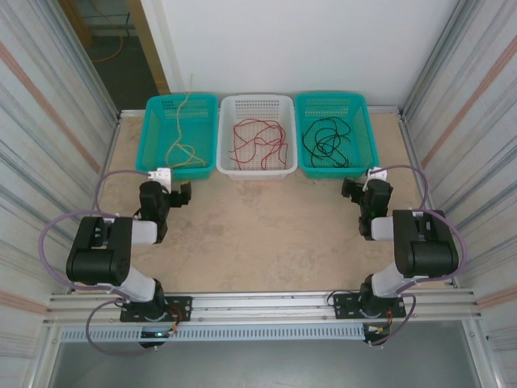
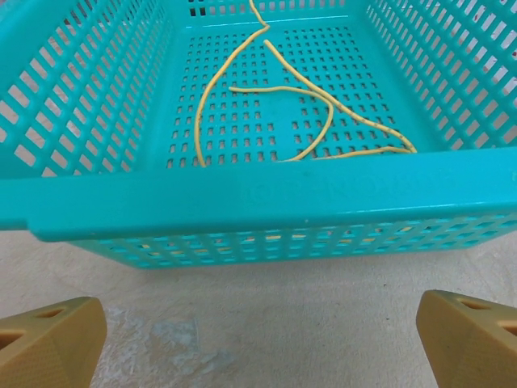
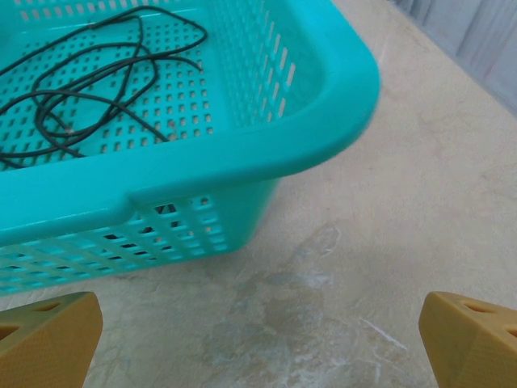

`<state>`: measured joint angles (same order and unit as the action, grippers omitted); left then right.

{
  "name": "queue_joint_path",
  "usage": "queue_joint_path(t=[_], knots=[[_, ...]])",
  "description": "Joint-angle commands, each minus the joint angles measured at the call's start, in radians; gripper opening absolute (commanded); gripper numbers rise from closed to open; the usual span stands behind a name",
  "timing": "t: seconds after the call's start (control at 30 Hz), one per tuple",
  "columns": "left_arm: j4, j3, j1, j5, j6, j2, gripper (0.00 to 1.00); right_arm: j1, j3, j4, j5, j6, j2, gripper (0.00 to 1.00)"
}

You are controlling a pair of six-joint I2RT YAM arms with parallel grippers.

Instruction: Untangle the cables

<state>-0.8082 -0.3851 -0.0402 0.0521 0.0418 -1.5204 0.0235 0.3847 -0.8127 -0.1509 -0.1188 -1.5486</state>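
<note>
Looking past our left end effector point(image 2: 258, 339), whose jaws stood wide and empty, we saw the yellow cable point(image 2: 275, 87) curled on the floor of the left teal basket point(image 2: 258, 194), just beyond that basket's near rim. Our right end effector point(image 3: 258, 339) was equally wide and empty, low over the bench point(image 1: 258, 234), with the black cable point(image 1: 325, 139) ahead and to its left inside the right teal basket point(image 3: 242, 153). The red cable point(image 1: 258, 141) lay in the white basket point(image 1: 257, 171), between the two end effectors and further ahead. We judged the rims to be the chief hazard, since a low reach forward would strike a rim and shove a light basket. A finger closing on the perforated floor might snag a hole and lift the basket. Pulling one strand of the black loops could tighten them into a knot.
</note>
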Motion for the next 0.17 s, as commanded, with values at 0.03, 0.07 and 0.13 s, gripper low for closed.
queue_joint_path(t=[0.03,0.07,0.13], knots=[[0.008,-0.023,0.007,-0.017,0.018,0.009,0.99,0.013,0.029,0.020,0.090,0.019,0.001,0.99],[0.009,-0.023,0.008,-0.017,0.018,0.009,0.99,0.010,0.021,0.009,0.086,0.021,0.007,0.99],[0.008,-0.021,0.007,-0.019,0.018,0.009,0.99,0.010,0.020,0.002,0.088,0.023,0.007,0.99]])
